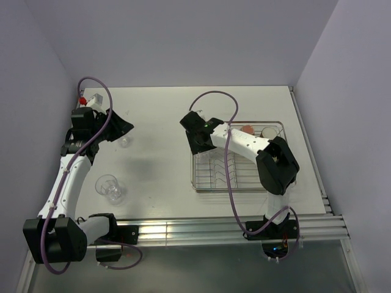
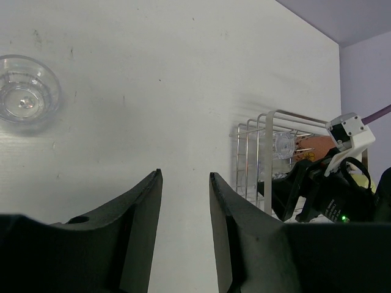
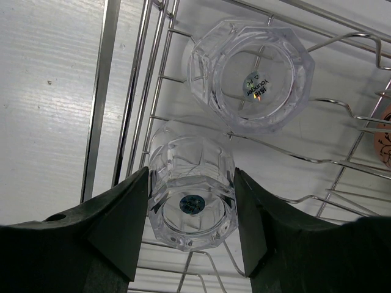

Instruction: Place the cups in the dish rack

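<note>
The chrome wire dish rack stands right of centre. My right gripper is over its far left corner, its jaws shut on an upside-down clear tumbler inside the rack. A second upside-down tumbler rests just beyond it. A brownish-orange mug and a pale yellow-green mug sit at the rack's far side. My left gripper is open and empty above the table. Two clear tumblers stand on the table, one beside it, one nearer.
The right arm's elbow hangs over the rack's right half. The left wrist view shows the rack and right arm at its right, a tumbler at its upper left. Walls close the table on three sides.
</note>
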You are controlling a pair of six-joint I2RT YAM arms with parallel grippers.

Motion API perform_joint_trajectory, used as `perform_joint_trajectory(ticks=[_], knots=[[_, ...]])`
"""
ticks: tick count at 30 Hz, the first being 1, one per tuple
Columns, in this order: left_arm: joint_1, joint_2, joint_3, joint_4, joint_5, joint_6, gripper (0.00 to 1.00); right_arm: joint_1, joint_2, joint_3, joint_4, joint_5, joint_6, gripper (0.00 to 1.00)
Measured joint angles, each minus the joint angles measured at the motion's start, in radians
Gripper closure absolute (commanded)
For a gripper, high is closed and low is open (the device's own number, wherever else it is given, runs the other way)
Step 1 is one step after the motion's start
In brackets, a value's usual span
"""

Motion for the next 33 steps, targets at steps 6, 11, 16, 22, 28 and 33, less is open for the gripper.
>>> perform_joint_trajectory(ticks=[6,11,16,22,28,33], knots=[[0.000,0.000,-0.004,-0.001,0.000,0.000,0.58,-0.002,0.015,0.011,-0.003,0.015,0.001,0.70],[0.000,0.000,-0.005,-0.001,0.000,0.000,0.58,-0.002,0.015,0.012,-0.008,0.026,0.008,0.57],[0.000,0.000,-0.005,-0.001,0.000,0.000,0.58,-0.002,0.015,0.013,-0.016,0.037,0.015,0.44],[0.000,0.000,-0.005,-0.001,0.000,0.000,0.58,-0.002,0.015,0.013,-0.028,0.046,0.021,0.27],[0.000,0.000,-0.005,-0.001,-0.001,0.000,0.57,0.000,0.015,0.013,-0.027,0.037,0.029,0.20],[0.000,0.000,-0.005,-0.001,-0.003,0.000,0.57,0.000,0.013,0.013,-0.028,0.037,0.037,0.20]])
